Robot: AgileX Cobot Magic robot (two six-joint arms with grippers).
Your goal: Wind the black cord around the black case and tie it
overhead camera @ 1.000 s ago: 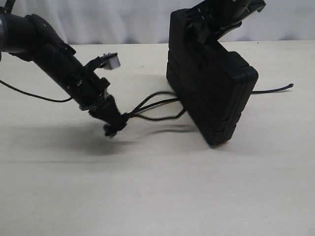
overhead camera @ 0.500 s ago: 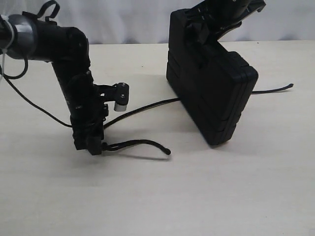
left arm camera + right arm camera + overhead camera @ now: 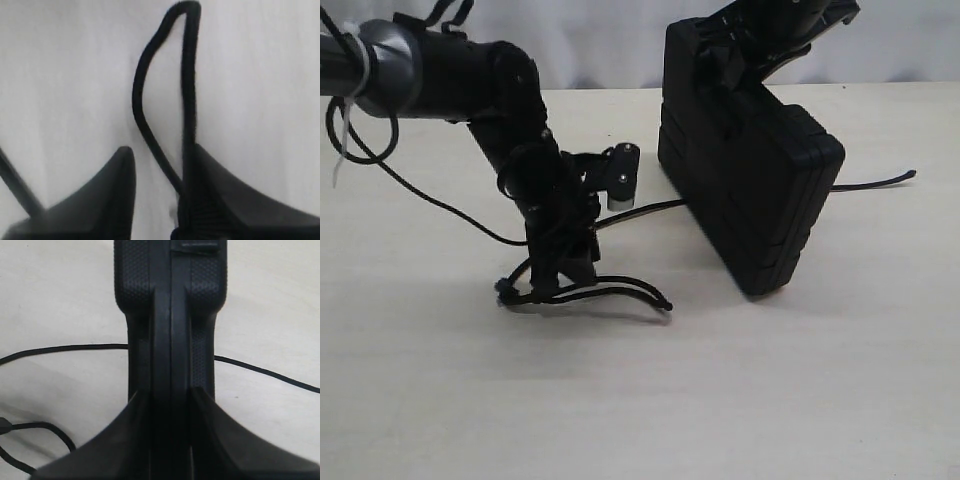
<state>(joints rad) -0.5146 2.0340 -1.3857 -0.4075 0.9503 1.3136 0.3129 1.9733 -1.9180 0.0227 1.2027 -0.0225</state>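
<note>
Viewing from outside, we see the right gripper (image 3: 745, 50) holding the case (image 3: 750, 190) tilted on the table (image 3: 740, 400), the cord (image 3: 650, 207) running to the left gripper (image 3: 555, 285). Left wrist: jaws half apart, cord loop between, against one finger. Right wrist: jaws clamped on the case.

A robot lab or test bench, by the look: a bare cream tabletop (image 3: 740, 400), a plain white curtain (image 3: 590, 40) hung as a backdrop behind it, and a black robot arm (image 3: 450, 75) trailing loose wiring (image 3: 430, 198)
</note>
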